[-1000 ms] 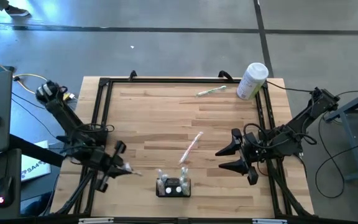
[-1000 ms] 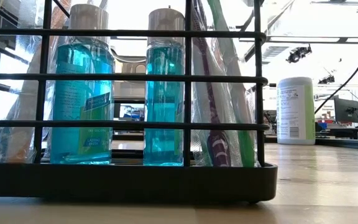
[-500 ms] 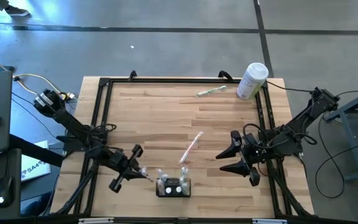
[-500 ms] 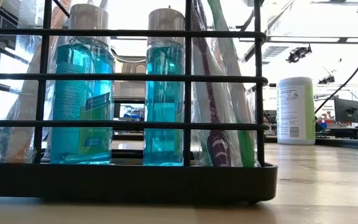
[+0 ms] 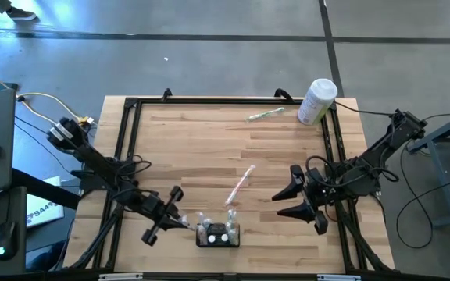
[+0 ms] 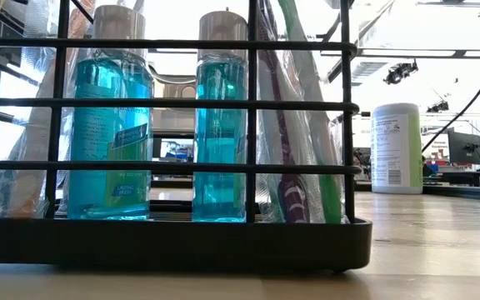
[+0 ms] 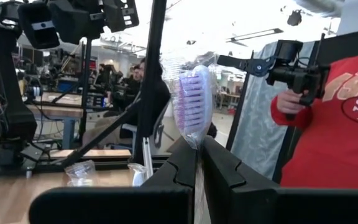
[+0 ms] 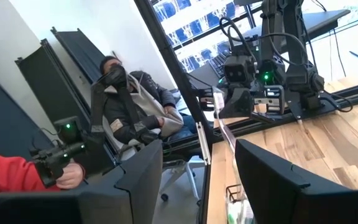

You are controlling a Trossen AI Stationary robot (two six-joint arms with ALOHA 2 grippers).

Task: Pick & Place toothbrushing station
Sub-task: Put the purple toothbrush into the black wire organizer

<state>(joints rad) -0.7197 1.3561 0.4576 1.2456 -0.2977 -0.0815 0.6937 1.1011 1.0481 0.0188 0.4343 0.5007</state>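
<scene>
The toothbrushing station (image 5: 218, 234) stands near the wooden table's (image 5: 201, 140) front edge, midway along it, seen from above. The left gripper (image 5: 180, 222), clamped on a wrapped toothbrush (image 7: 193, 106), sits just beside it; the right gripper (image 5: 281, 200) waits, fingers apart, toward the right edge. Low view: blue bottles (image 6: 123, 125) inside, workshop behind. Wrist views: a person in red (image 7: 340, 124).

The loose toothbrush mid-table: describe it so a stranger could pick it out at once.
On the wooden table, look just above the black rack at the near edge, between the two arms. The wrapped pinkish toothbrush lies there at a slant, alone on bare wood. The only other loose one is green, by the white canister.
</scene>
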